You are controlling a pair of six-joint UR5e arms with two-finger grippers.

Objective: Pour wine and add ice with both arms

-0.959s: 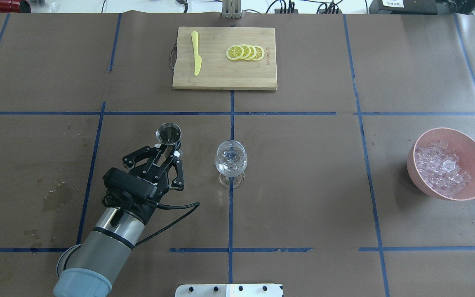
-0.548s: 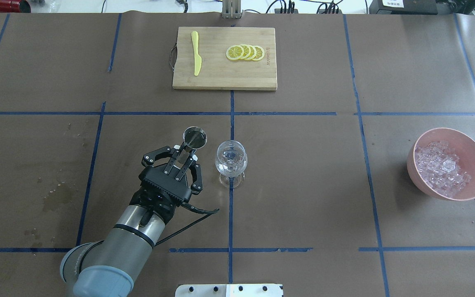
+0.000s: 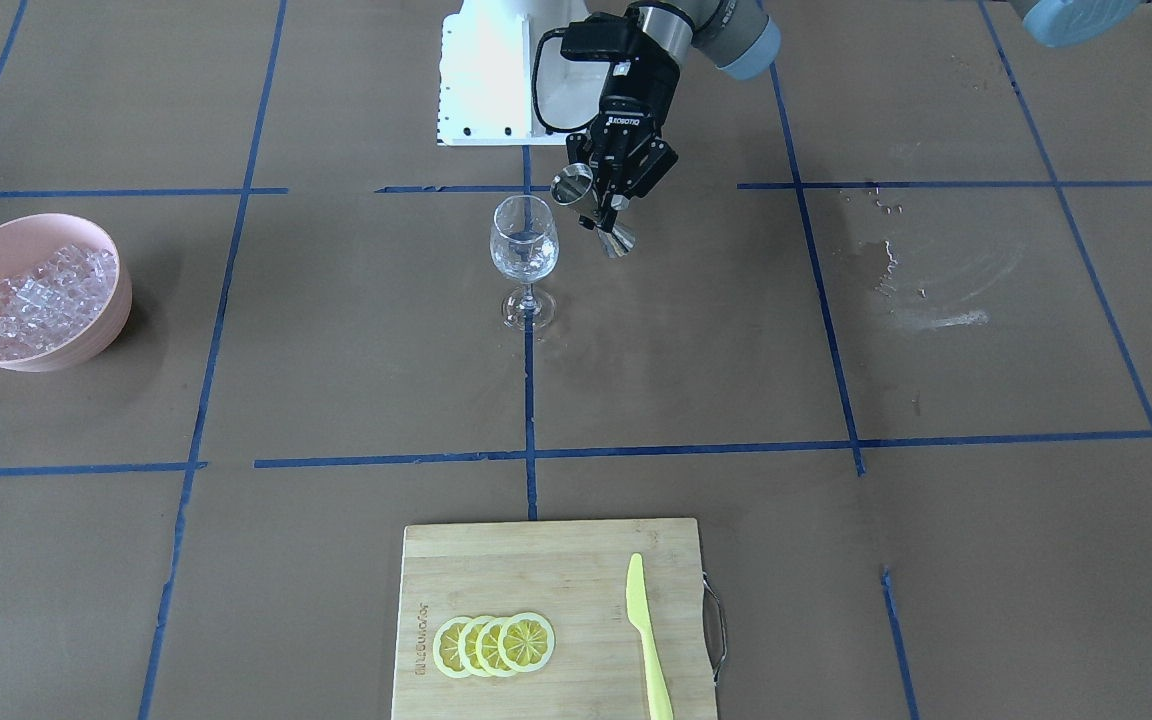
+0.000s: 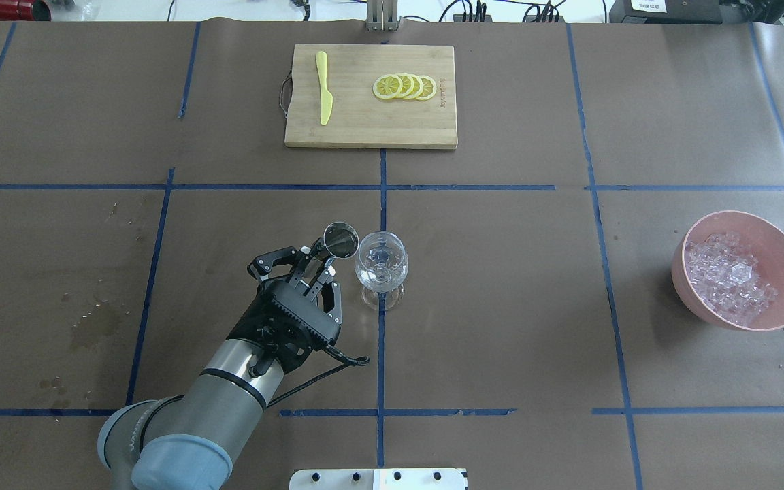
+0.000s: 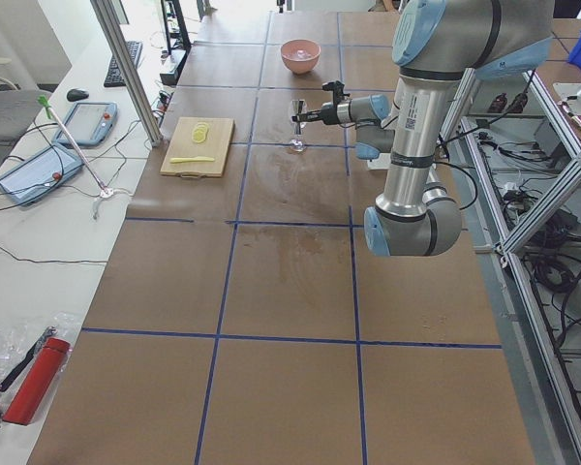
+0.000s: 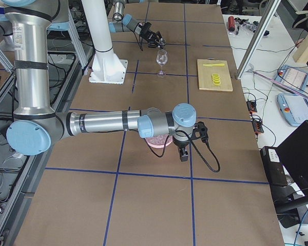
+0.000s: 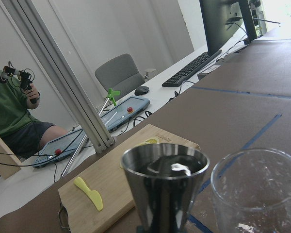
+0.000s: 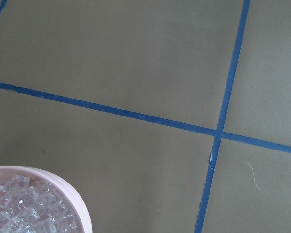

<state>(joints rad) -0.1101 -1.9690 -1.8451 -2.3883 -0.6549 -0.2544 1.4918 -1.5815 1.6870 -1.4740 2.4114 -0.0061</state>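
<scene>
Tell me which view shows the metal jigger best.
The left wrist view: the jigger is close up, its open cup and inside visible beside the wine glass. Front-facing shows its whole two-cone shape, small; overhead only the rim; side views, a speck; right wrist, nothing.

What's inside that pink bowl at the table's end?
The pink bowl holds a heap of small clear ice cubes, piled against one side, leaving some pink wall bare. The heap covers the bottom, so anything beneath is hidden.
</scene>
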